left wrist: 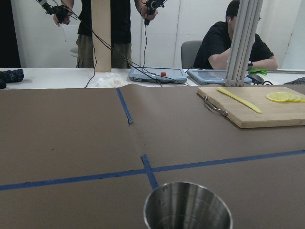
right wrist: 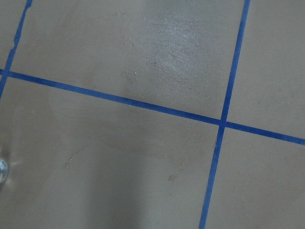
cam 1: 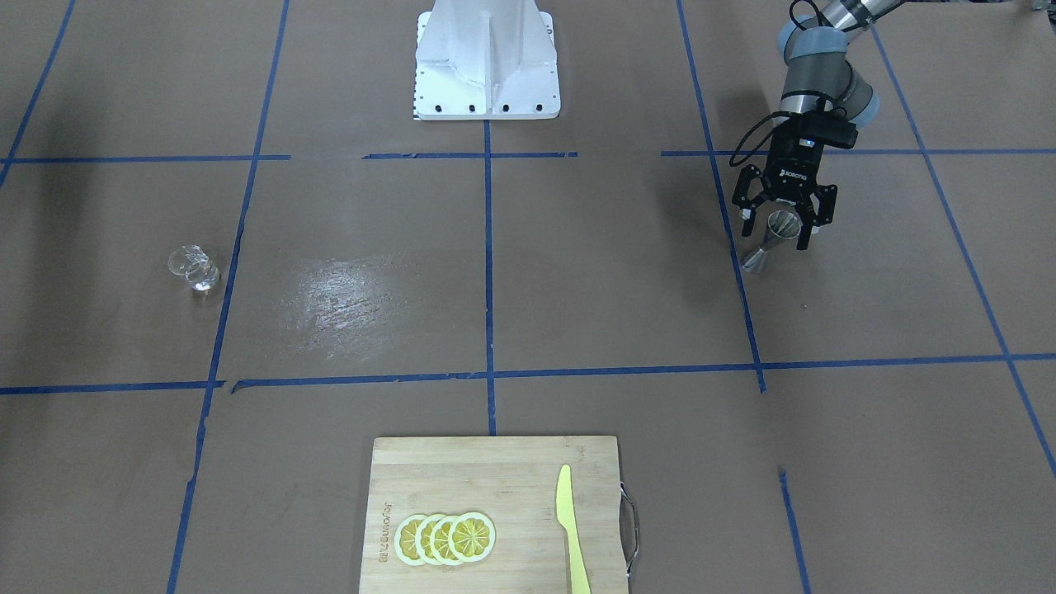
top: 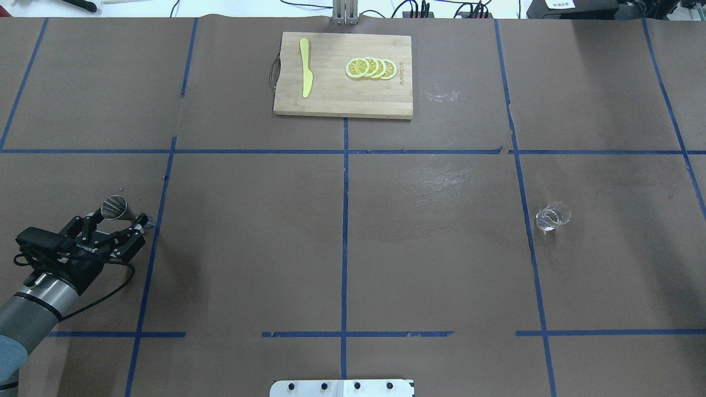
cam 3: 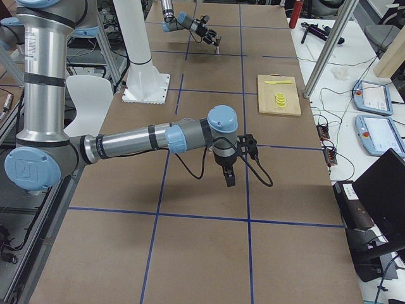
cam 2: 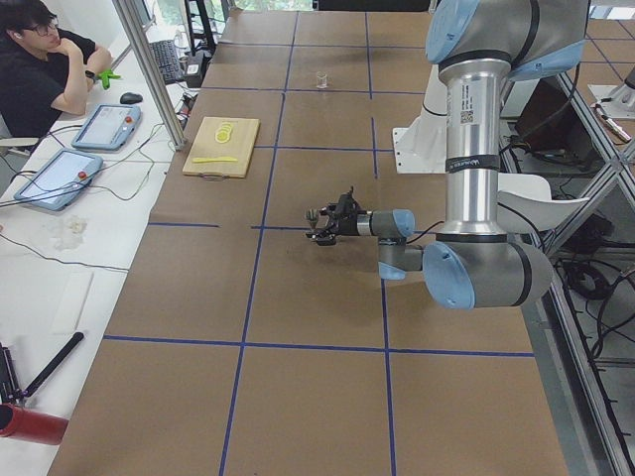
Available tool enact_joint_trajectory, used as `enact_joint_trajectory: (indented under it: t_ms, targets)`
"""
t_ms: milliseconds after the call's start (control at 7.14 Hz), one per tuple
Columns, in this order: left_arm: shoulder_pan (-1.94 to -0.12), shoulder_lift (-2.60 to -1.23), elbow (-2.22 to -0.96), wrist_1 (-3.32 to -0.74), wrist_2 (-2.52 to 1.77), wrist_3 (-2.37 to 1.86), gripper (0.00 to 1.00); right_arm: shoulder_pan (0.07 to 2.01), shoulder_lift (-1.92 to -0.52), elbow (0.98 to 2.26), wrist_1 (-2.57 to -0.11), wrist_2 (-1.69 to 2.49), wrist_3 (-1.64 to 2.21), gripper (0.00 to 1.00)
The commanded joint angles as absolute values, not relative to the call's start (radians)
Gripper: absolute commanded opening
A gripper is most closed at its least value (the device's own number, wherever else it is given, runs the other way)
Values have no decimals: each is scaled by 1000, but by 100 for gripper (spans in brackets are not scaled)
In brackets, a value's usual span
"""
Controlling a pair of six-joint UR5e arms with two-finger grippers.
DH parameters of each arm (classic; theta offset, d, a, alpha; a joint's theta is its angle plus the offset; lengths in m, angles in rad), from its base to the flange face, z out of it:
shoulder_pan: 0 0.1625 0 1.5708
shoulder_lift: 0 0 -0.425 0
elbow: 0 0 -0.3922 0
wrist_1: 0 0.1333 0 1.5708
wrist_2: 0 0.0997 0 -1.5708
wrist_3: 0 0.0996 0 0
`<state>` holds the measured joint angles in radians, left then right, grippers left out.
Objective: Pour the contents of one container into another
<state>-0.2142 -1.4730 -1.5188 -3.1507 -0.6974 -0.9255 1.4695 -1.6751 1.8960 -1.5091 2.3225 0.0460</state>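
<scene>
1. In the overhead view the left tool [top: 117, 221] lies low and level at about 9 o'clock on the desk [top: 430, 264]. Its fingers are spread to either side of the steel jigger [top: 117, 209] and seem not to press it yet.
2. The jigger stands mouth up, just to the 9 o'clock side of a blue tape line. The left wrist camera looks across its open rim.
3. The glass cup [top: 551, 216] sits at about 3 o'clock, well apart from the jigger. It is too small and too clear to show what it holds.
4. The right tool [cam 3: 229, 179] points down over the desk and shows only in a side view. Its fingers are spread wide.
5. The step in hand looks like gripping the jigger.
   - Centre the narrow waist between the pads before closing, so neither finger touches first and topples it.
   - Close slowly and keep the wrist level so the mouth stays up.
6. The smooth cones are the likely risk. A pinch on a slope could squeeze the jigger up or down, so the waist is the safer hold.
7. Once gripped, lift straight up before carrying it toward 3 o'clock.
</scene>
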Motion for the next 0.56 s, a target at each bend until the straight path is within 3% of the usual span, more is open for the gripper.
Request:
enact_joint_trajectory:
  t_ms: [0,420]
  targets:
    - [-210,-1485,-1494,-3149,-698,-923,82,1470,-1675,1896,-1509,2322,46,100]
    - [-210,-1486,-1494,-3151,-699,-925,49,1470,-1675,1896,-1509,2322,46,100]
